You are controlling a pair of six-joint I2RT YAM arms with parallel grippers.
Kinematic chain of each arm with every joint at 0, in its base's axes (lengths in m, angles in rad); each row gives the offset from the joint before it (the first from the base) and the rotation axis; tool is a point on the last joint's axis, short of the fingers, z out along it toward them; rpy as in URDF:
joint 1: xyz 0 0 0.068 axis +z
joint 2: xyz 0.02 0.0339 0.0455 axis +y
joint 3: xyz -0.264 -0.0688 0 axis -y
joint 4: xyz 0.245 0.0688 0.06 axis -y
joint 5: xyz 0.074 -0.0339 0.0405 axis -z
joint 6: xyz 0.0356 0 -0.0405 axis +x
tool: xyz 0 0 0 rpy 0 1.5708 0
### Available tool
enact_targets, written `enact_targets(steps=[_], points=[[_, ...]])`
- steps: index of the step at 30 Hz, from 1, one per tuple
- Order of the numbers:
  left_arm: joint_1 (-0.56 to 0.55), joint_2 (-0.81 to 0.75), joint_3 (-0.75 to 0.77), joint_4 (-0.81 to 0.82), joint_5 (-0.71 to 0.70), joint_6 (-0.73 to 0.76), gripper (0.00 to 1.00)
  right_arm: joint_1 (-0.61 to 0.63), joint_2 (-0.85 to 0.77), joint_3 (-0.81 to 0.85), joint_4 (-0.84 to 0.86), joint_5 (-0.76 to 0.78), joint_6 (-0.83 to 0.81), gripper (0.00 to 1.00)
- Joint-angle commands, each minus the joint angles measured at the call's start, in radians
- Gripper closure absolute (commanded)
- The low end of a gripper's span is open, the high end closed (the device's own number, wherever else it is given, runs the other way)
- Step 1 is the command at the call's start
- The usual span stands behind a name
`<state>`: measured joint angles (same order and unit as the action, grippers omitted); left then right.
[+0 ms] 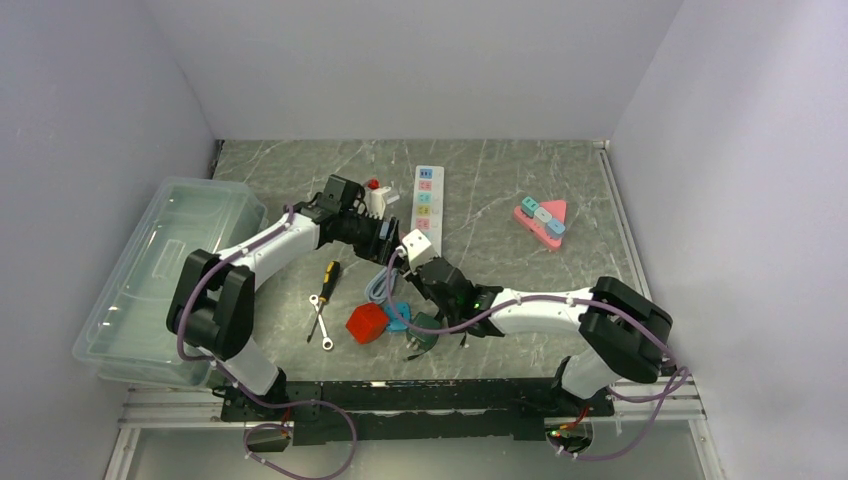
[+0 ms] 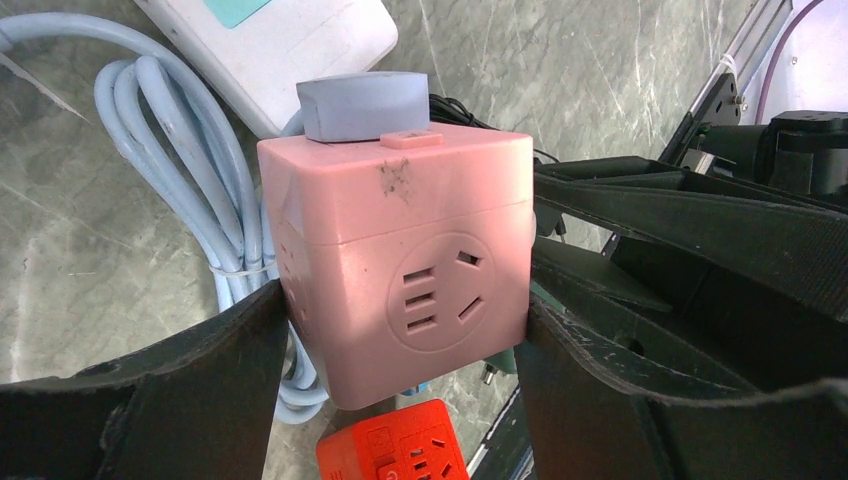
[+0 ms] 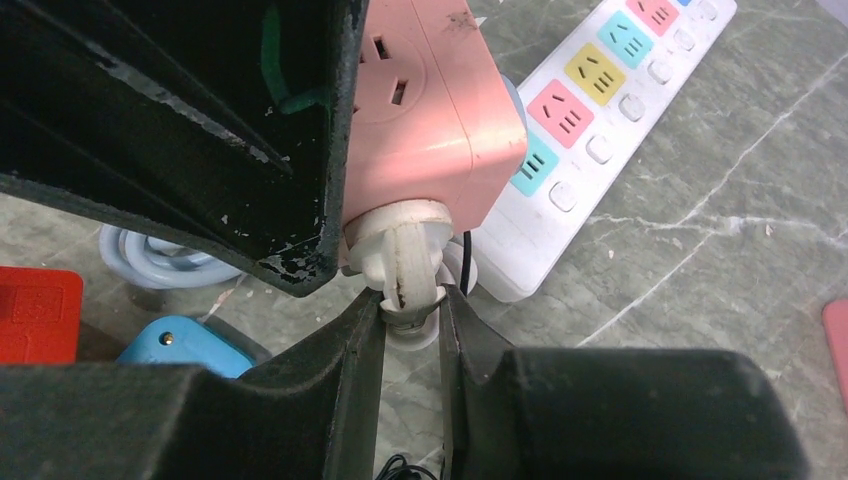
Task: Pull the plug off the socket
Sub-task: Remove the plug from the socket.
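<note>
Left fingers [image 2: 150, 400] clamp the pink socket cube [image 2: 400, 250] on both sides, held above the surface [image 2: 560, 70] near the power strip [image 3: 600, 110]. Right fingers [image 3: 345, 370] are pinched on the white plug [image 3: 405, 250] seated in the cube's face. Best approach: hold the cube rigid and pull the plug straight along its axis, with no twisting.

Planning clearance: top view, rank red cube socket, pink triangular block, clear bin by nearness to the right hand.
From the right hand:
1. Red cube socket, near-left side.
2. Pink triangular block, far-right side.
3. Clear bin, left edge.
</note>
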<state>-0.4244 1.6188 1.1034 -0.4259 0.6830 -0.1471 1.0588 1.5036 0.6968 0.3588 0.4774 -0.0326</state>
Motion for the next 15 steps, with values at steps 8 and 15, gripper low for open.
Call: enact_targets(steps=[8,15], points=[[0.022,0.000,0.062,0.002,0.019,0.133,1.00,-0.237,-0.147,-0.034,0.121,-0.396,0.092,1.00],[0.013,-0.004,0.053,0.018,-0.012,0.119,1.00,-0.275,-0.149,-0.028,0.113,-0.473,0.103,1.00]])
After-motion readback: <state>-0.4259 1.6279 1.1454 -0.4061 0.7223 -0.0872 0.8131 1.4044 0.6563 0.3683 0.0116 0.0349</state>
